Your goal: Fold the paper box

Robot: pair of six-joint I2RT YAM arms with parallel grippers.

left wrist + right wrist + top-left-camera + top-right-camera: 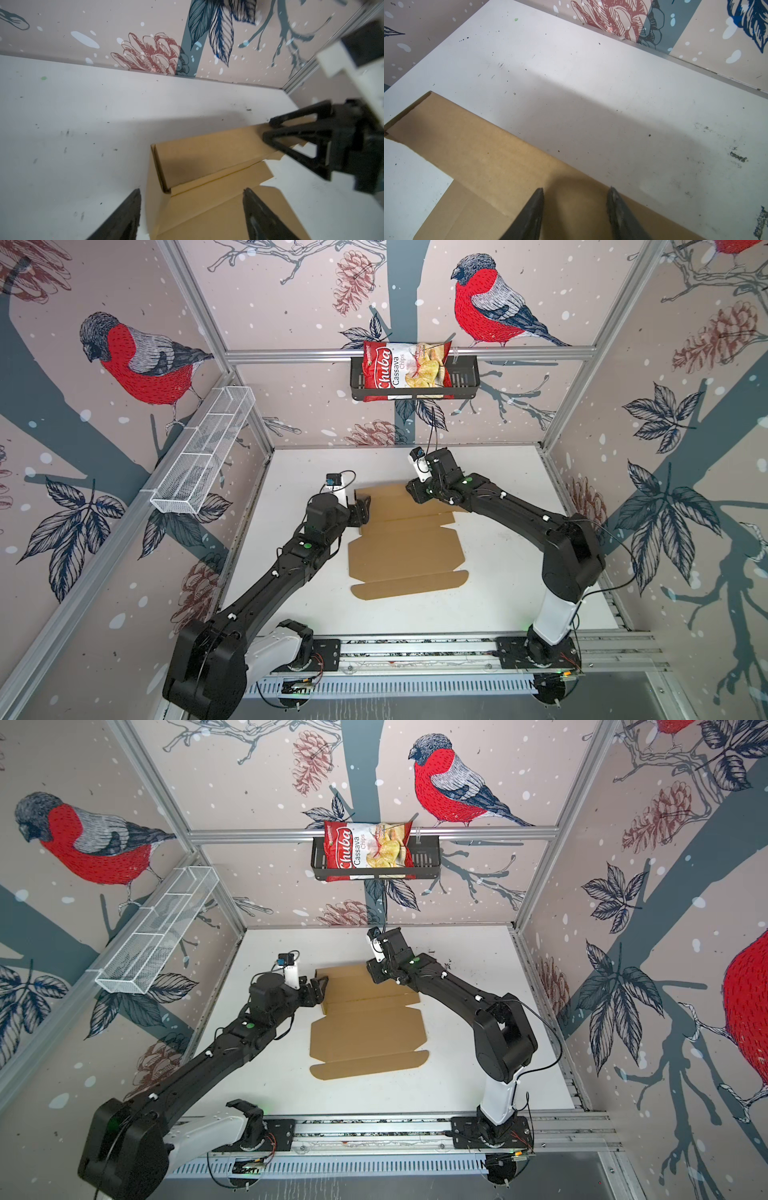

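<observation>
Now my left gripper point(191, 190) is unclenched, fingers spread either side of the raised side flap at the far left corner of the box point(407, 547), gripping nothing; I judge the flap is meant to stand by itself. My right gripper point(576, 189) hovers with fingers parted over the far panel, probably to pin it. Whether the tips press the cardboard I cannot tell. The box lies mid-table point(498, 605), its near end flat. In both top views my right gripper's fingers show.
</observation>
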